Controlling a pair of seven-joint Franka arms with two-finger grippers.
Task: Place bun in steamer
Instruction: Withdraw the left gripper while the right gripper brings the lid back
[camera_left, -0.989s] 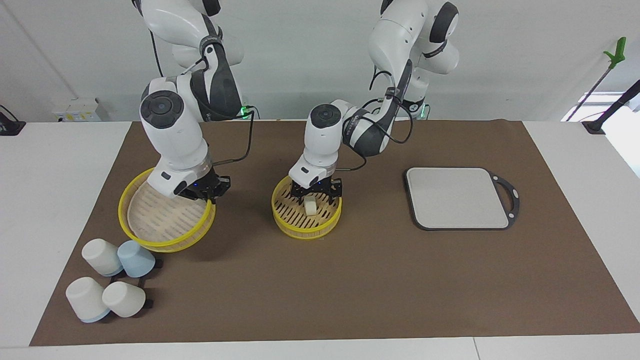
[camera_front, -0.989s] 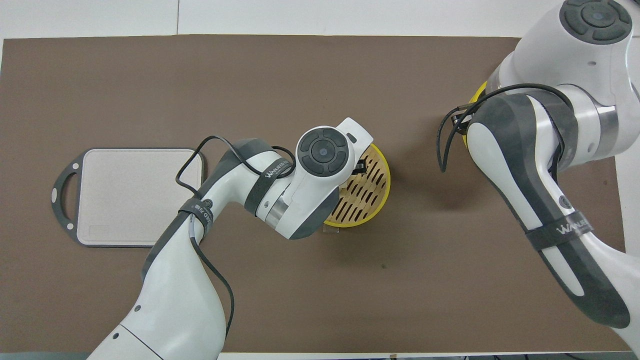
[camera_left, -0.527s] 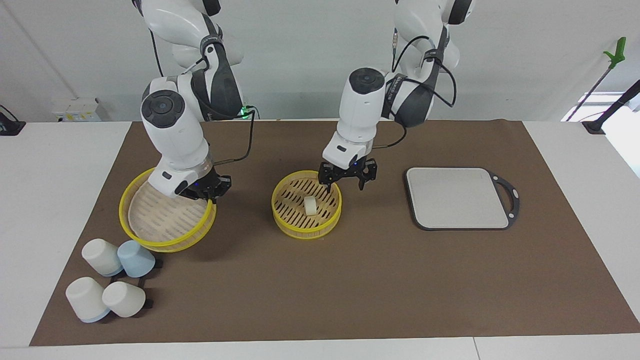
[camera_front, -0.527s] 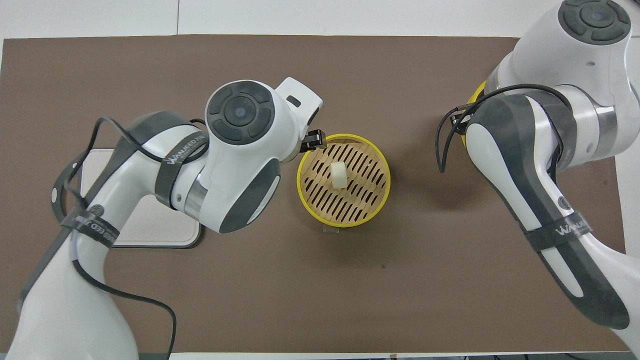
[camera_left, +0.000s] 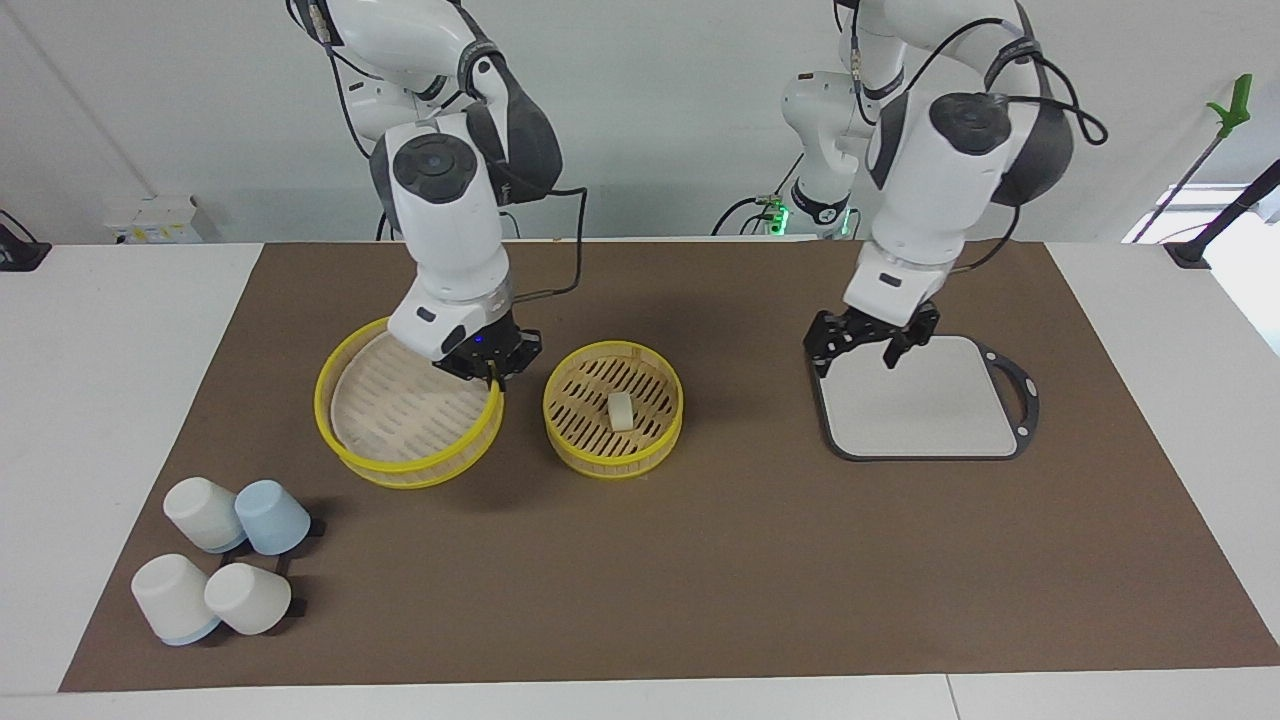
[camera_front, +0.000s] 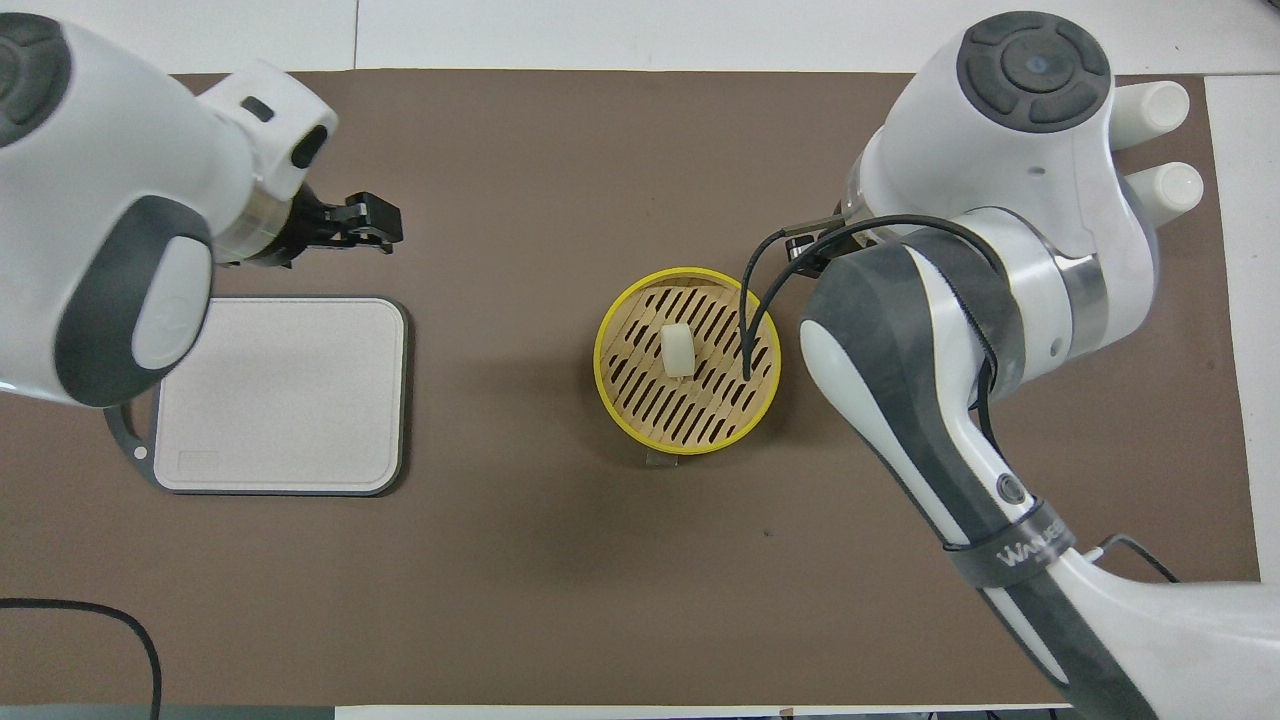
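Left gripper (camera_left: 868, 342) spread open, empty, over the grey board (camera_left: 925, 400). Right gripper (camera_left: 490, 360) clamps the lid (camera_left: 408, 415) rim, held tilted beside the steamer (camera_left: 612, 408); overhead view hides that lid under the arm. Bun (camera_front: 677, 350) lies mid-steamer.

A white surface (camera_left: 120, 400) carries a brown mat (camera_left: 700, 560). A plain pale wall (camera_left: 650, 120) rises past it. Bright light enters at a window (camera_left: 1240, 240) toward the left arm's end.
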